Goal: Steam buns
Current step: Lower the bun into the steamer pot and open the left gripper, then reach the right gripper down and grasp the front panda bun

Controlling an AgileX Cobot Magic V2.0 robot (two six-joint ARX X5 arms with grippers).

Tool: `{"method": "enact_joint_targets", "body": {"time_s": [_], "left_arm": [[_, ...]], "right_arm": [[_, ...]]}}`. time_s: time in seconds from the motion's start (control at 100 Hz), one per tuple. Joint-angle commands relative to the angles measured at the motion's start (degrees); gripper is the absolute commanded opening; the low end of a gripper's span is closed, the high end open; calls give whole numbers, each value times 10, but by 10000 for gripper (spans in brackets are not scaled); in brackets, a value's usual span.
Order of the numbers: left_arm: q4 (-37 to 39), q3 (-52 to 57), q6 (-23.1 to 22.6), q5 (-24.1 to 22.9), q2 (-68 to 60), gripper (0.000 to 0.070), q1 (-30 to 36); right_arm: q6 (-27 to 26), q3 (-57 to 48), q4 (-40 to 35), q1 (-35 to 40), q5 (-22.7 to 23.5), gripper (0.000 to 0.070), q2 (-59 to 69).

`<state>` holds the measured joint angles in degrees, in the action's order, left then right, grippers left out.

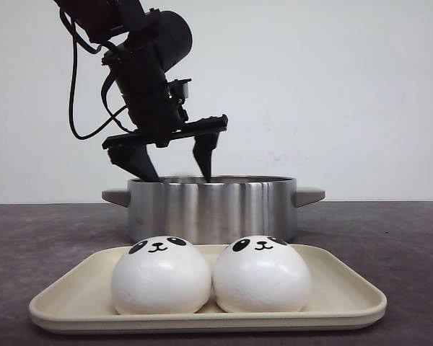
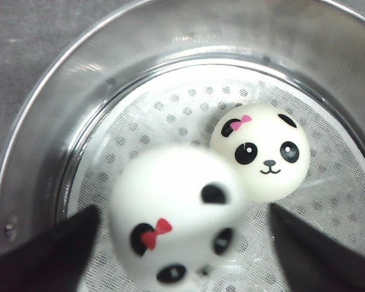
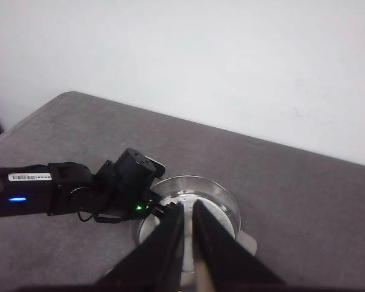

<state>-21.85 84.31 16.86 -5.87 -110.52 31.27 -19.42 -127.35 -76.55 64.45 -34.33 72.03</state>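
Two white panda buns sit side by side on a cream tray (image 1: 350, 301) at the front, one on the left (image 1: 161, 277) and one on the right (image 1: 261, 275). Two more buns with red bows are inside the steel pot (image 1: 213, 209). One (image 2: 261, 152) rests on the perforated white liner (image 2: 170, 115). The other (image 2: 170, 219) is blurred and lies between my left gripper's fingers with a gap on each side. My left gripper (image 1: 180, 176) is open, fingertips at the pot's rim; it also shows in its wrist view (image 2: 184, 210). My right gripper (image 3: 188, 207) is shut, high above the pot (image 3: 225, 204).
The pot stands behind the tray on a dark grey table (image 1: 390, 231) and has a short handle (image 1: 309, 194) on each side. The left arm (image 3: 61, 188) reaches over the pot from the left. A white wall stands behind.
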Motion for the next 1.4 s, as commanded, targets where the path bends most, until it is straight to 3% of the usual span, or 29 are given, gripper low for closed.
{"method": "enact_joint_targets", "body": {"time_s": [0.0, 0.42, 0.69, 0.77, 0.99, 1.19, 1.24, 1.34, 1.37, 1.39], "left_arm": [[2, 15, -8, -1, -13, 700, 3], [-66, 36, -6, -6, 49, 700, 6], [-80, 36, -8, -5, 213, 700, 7], [-97, 36, -12, -5, 268, 700, 7], [-141, 36, -14, -5, 408, 700, 7], [-183, 36, -18, -5, 499, 700, 7], [-194, 36, -22, -5, 516, 700, 7], [-215, 36, -24, -5, 541, 700, 7], [-220, 36, -24, -5, 547, 700, 7], [-223, 36, -24, -5, 551, 700, 7]], "right_arm": [[-12, -12, -8, 7, -2, 17, 6], [-13, 9, -49, 7, -27, 17, 10], [-42, 176, 4, -4, -24, 17, 10], [-67, 243, 36, -14, 11, 17, 10], [-120, 444, 171, -53, 181, 17, 10], [-150, 587, 243, -78, 286, 22, 35], [-156, 612, 257, -81, 304, 93, 45], [-167, 651, 280, -81, 323, 490, 69], [-170, 659, 286, -81, 331, 570, 77], [-174, 663, 290, -81, 336, 588, 83]]}}
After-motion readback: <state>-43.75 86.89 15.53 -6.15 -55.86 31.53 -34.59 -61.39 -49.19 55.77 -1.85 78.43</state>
